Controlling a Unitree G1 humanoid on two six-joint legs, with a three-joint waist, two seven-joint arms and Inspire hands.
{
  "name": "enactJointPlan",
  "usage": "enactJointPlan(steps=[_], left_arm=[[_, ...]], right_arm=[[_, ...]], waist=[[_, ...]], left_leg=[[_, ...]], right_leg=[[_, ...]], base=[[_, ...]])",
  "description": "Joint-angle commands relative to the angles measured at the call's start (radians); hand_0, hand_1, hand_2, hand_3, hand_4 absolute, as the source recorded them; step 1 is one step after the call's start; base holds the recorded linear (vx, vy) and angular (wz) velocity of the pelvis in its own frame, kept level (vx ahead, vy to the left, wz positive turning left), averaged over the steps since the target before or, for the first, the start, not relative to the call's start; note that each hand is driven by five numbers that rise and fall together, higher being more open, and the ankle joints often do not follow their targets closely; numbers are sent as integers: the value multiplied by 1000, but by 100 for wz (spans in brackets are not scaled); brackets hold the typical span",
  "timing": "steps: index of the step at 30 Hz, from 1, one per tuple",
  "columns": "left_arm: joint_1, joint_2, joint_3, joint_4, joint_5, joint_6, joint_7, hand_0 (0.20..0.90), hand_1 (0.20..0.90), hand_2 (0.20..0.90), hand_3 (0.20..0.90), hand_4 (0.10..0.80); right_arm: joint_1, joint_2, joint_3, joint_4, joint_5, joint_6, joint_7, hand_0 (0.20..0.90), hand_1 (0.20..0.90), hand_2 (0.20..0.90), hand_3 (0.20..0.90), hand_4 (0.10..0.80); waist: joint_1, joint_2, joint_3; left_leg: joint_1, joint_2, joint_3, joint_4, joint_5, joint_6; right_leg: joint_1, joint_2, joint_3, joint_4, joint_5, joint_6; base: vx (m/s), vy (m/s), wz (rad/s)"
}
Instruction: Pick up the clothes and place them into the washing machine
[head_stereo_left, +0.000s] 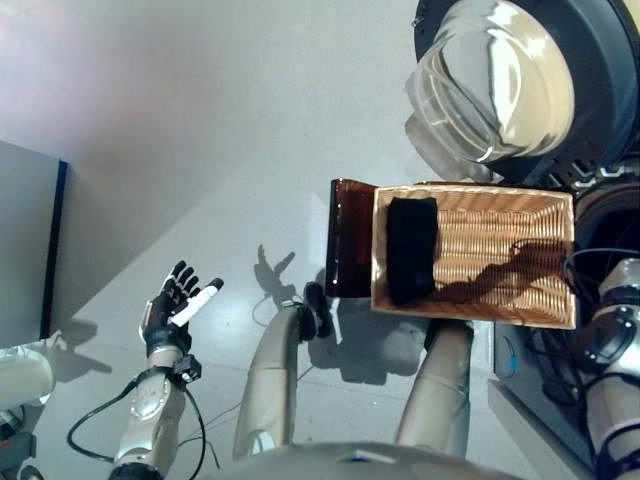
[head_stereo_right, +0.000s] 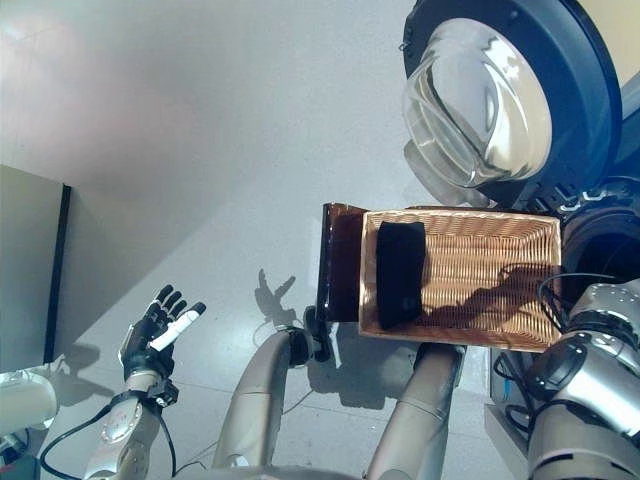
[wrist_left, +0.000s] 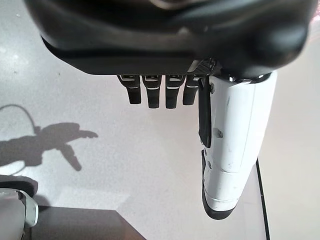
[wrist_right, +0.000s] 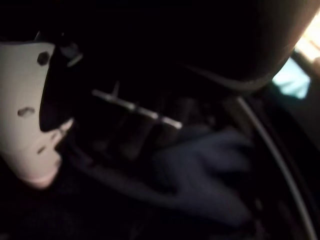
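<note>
Standing over a woven basket, the robot is facing the washing machine, whose round glass door is swung open beside the basket's far edge. A dark folded garment is lying inside the basket along its left wall, clear of both hands. Running under the basket and sticking out on its left, a dark brown glossy stand is holding it up off the pale floor.

The left hand is hanging out over the bare floor, well apart from the basket, its fingers straight and spread, the white-covered thumb extended, and nothing in it.

The right arm is reaching in at the right edge of the head views, beside the basket and the machine, with its hand out of sight there. In its own wrist view the right hand is sitting in deep darkness, with a bluish cloth lying just past its fingers; whether those fingers are closing on the cloth I cannot tell.
</note>
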Motion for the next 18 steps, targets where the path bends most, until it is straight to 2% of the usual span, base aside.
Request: enactJointPlan(steps=[1,9,10,18], left_arm=[[29,70,54,-26,-1,-93,15,900,900,900,900,800],[21,69,57,-23,4,-102,23,900,900,900,900,800],[22,68,59,-23,3,-101,22,900,900,900,900,800],[19,53,72,-14,-6,-99,25,900,900,900,900,800]], right_arm=[[39,-188,85,5,-120,-73,29,200,200,200,200,300],[43,-150,117,22,-117,-46,72,200,200,200,200,300],[42,-146,116,22,-110,-45,76,900,900,900,900,800],[63,-85,114,8,-95,-33,99,900,900,900,900,800]], waist=[[-21,3,-56],[-21,-5,-52],[-20,-6,-52],[-20,-13,-43]], left_leg=[[76,31,-70,-25,-42,-108],[70,27,-62,-22,-41,-106],[68,27,-62,-21,-42,-106],[71,27,-62,-20,-38,-105]], right_leg=[[-18,17,37,-98,137,-44],[-22,19,36,-100,142,-46],[-21,20,36,-101,142,-47],[-8,22,33,-106,145,-48]], base=[[0,0,0],[0,0,0],[0,0,0],[0,0,0]])
